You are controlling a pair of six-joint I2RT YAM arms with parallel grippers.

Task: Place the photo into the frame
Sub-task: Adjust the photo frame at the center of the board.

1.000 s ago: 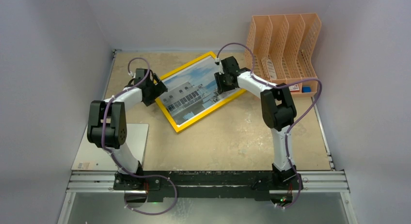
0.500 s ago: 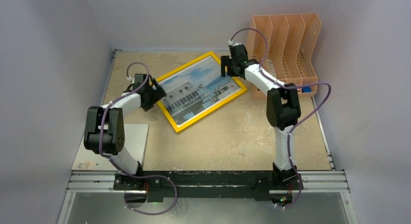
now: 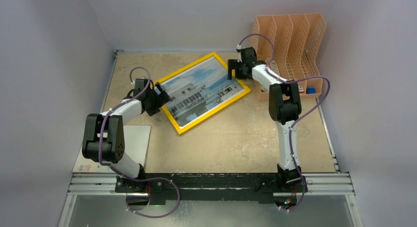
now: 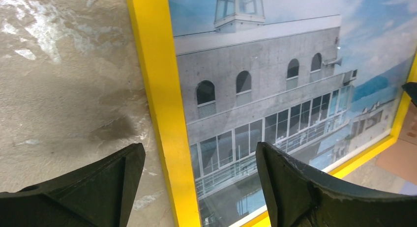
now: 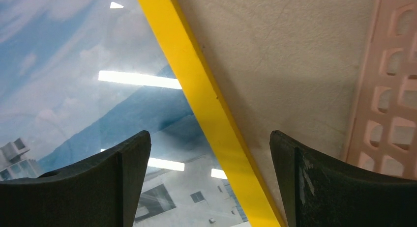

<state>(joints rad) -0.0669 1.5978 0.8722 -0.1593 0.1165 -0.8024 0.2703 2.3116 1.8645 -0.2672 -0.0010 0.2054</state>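
The photo is seen inside the frame, toward the far edge of the tabletop. The left gripper and right gripper are spread apart, empty.

The frame lies flat on the table, rotated, at centre and toward the far side. The photo lies inside the frame. The file rack stands at the far right corner, just right of the frame. A flat panel lies at the near left edge, beside the left arm's base. The left end effector straddles the frame's left edge; the right end effector straddles its far right edge, between photo and rack.
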